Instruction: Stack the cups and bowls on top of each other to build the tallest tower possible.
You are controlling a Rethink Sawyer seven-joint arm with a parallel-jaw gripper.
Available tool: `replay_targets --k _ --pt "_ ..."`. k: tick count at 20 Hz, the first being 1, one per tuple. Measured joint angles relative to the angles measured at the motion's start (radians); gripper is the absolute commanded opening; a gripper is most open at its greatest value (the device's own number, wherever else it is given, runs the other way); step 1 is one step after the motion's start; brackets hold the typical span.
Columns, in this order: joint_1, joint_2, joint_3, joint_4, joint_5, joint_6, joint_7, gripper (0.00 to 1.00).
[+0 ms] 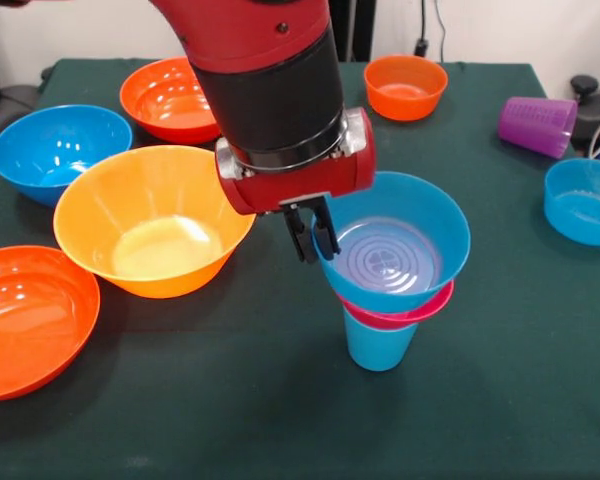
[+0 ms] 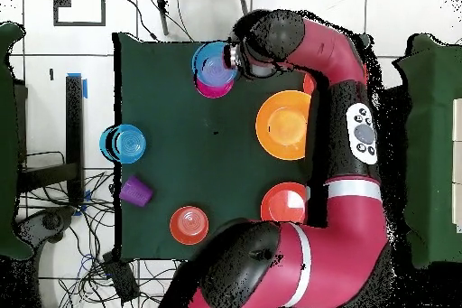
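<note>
- Two pieces are nested in the tower [image 1: 385, 300]: a blue cup [image 1: 378, 347] at the base, a pink bowl [image 1: 400, 313] in it; a small blue bowl [image 1: 395, 245] is held above them.
- That small bowl's rim is pinched by the gripper [image 1: 310, 238].
- Beside it, the yellow bowl [image 1: 150, 220] is seen on the green table [image 1: 280, 400].
- Far off, the purple cup [image 1: 537, 125] is lying on its side.

Gripper — blue bowl; tower — pink bowl, light blue cup; green table [image 1: 230, 400] — purple cup [image 1: 537, 126].
</note>
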Motion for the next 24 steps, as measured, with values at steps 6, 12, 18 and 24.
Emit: replay_targets --k 6,12,18,24 --pt "-0.018 0.001 0.000 0.057 -0.002 -0.051 0.000 0.00" --pt "-0.031 -0.007 0.000 0.116 -0.002 -0.083 0.000 0.00" --pt "-0.042 -0.024 0.000 0.175 -0.004 -0.106 0.000 0.00" --pt "-0.043 -0.032 0.001 0.204 -0.004 -0.118 0.000 0.00"
